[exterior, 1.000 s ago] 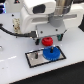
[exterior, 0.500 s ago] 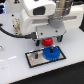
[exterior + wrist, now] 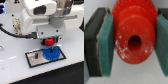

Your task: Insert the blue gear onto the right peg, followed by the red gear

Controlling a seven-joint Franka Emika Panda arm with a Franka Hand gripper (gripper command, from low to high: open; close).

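Note:
The blue gear [image 3: 51,53] lies flat on the black-rimmed grey plate [image 3: 34,60], at the plate's end toward the exterior view's right. The right peg pokes up through its centre hole. Just behind the blue gear stands the red gear [image 3: 49,42], held by my gripper [image 3: 49,41]. In the wrist view the red gear [image 3: 133,33] fills the middle, centre hole showing, with a teal pad [image 3: 106,41] pressed against each side. A short thin pin [image 3: 36,54] stands on the plate's other half.
The white table [image 3: 70,70] carries the plate. The arm's bulky white body [image 3: 35,20] looms over the plate. A dark cable [image 3: 7,31] runs along the exterior view's left.
The arm has come lower over the plate, bringing the gripper down around the red gear. The blue gear has stayed where it was.

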